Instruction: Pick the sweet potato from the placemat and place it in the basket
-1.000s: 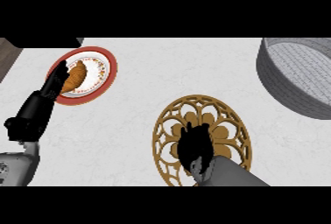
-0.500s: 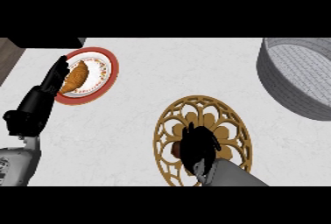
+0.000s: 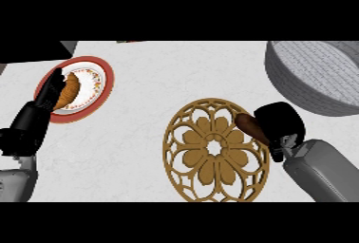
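**A:** At the right edge of the placemat (image 3: 214, 151), what is the right hand (image 3: 280, 121) doing?

**B:** It is curled round the sweet potato (image 3: 250, 128). The reddish-brown tuber pokes out of the hand toward the view's left, over the mat's upper right rim. Whether it touches the mat I cannot tell. The grey forearm runs down from the hand to the lower right corner.

**A:** And the mat itself?

**B:** A round, golden-brown openwork piece with a flower pattern, flat on the pale counter (image 3: 154, 80), about the middle of the view.

**A:** Where does the basket (image 3: 316, 78) stand?

**B:** At the upper right, grey and woven, cut off by the view's edge. It is above the hand and apart from it; the sweet potato is outside it.

**A:** The other side?

**B:** The left hand (image 3: 51, 90) shows at the far left, fingers straight and pointing up, lying over the left part of a red-rimmed plate (image 3: 101, 78). A brown pastry (image 3: 70, 89) lies on that plate, just beside the fingers.
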